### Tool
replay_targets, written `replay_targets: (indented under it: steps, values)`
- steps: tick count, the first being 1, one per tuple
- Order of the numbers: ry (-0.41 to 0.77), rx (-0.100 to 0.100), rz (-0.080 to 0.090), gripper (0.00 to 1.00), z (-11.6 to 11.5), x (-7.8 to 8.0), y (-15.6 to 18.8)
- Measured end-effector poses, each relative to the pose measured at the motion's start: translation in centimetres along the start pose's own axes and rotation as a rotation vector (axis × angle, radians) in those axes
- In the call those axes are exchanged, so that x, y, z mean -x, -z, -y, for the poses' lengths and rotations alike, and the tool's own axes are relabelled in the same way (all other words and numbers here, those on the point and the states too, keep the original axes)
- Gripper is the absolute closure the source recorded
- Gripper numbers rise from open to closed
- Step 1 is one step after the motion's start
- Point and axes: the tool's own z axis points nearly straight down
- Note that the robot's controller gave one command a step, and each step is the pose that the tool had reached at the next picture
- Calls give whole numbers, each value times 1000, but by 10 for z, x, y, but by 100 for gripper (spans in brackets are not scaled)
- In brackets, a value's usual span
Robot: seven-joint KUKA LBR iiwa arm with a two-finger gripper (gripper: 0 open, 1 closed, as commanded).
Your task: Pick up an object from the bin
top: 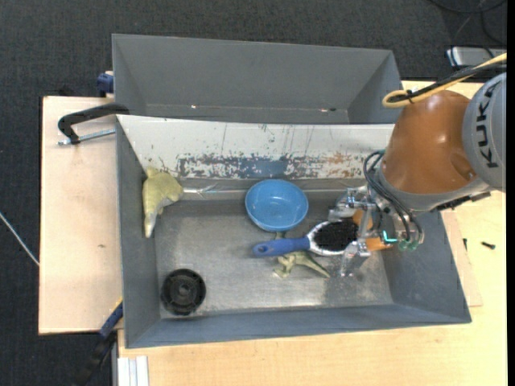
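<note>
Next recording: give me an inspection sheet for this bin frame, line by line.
Surface: grey metal bin, floor scuffed, back wall paint-flecked.
Job's things: blue-handled brush, right of centre, its black head at the claw.
Clutter: blue bowl by the back wall; pale green toy animal far left; black round cap near left; pale green toy dinosaur beside the brush handle.
Claw: claw low at the bin's right; grip state cannot be told.
Cables: yellow cable on the arm.
Surroundings: dark carpet.

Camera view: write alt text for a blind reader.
The arm's pincer hangs at the black head of a blue-handled brush, at the right of the grey bin. A blue bowl, a yellowish toy animal and a black disc lie elsewhere.
</note>
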Motion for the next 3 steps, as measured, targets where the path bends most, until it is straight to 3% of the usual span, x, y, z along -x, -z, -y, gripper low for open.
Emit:
replay_targets:
  steps: [1,2,3]
  values:
    - [379,-2,11,0,-21,30,-66]
    - [378,-3,22,100,-21,33,-63]
    - [344,-4,19,100,-47,20,110]
